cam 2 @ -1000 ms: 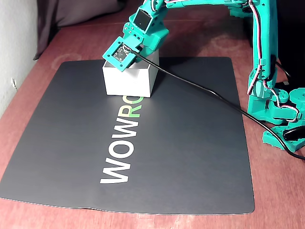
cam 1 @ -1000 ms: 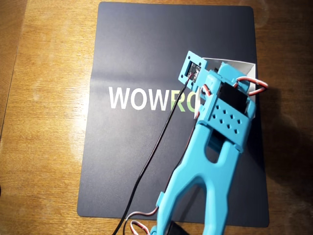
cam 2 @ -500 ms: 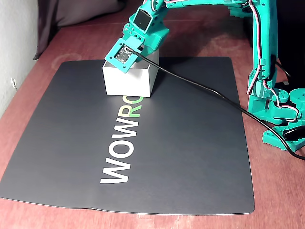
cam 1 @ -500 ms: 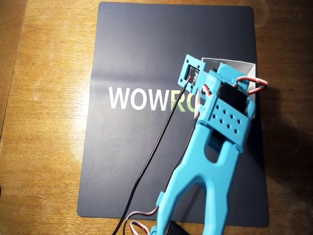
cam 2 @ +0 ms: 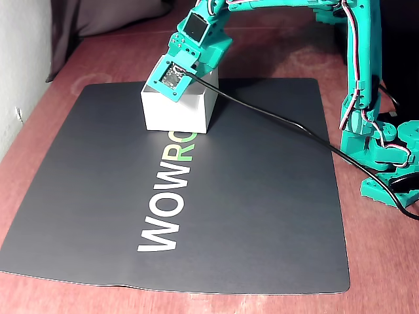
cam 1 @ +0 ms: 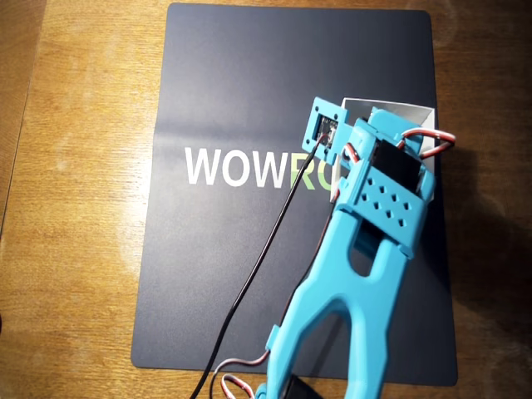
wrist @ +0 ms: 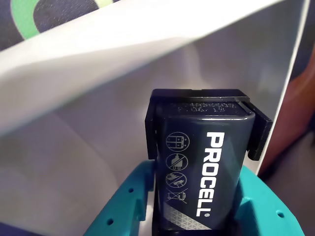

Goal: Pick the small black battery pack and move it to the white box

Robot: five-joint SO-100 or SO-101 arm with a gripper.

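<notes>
- Barely anything's shifted since a second ago: in the fixed view the wrist has just turned a touch, no lower in the white box (cam 2: 175, 112), everything else on the mat is where it was.
- Wrist view shows the small black battery pack (wrist: 204, 167) clamped between the blue fingers of the gripper (wrist: 197, 206), PROCELL lettering facing the camera, its top end poking into the box's open interior.
- So the pack is over or inside the box, white walls around it, but whether it's touching the floor yet I can't tell.
- Overhead view is no help here, the arm (cam 1: 366, 274) covers most of the box (cam 1: 391, 106).
- Black mat (cam 2: 196, 216) with the WOWRO print sits on the wooden table (cam 1: 75, 208), box near its far edge.
- My take: ease down a little more, stay clear of the near wall, then open slowly so the pack doesn't topple against the side or drag back out on a finger.
</notes>
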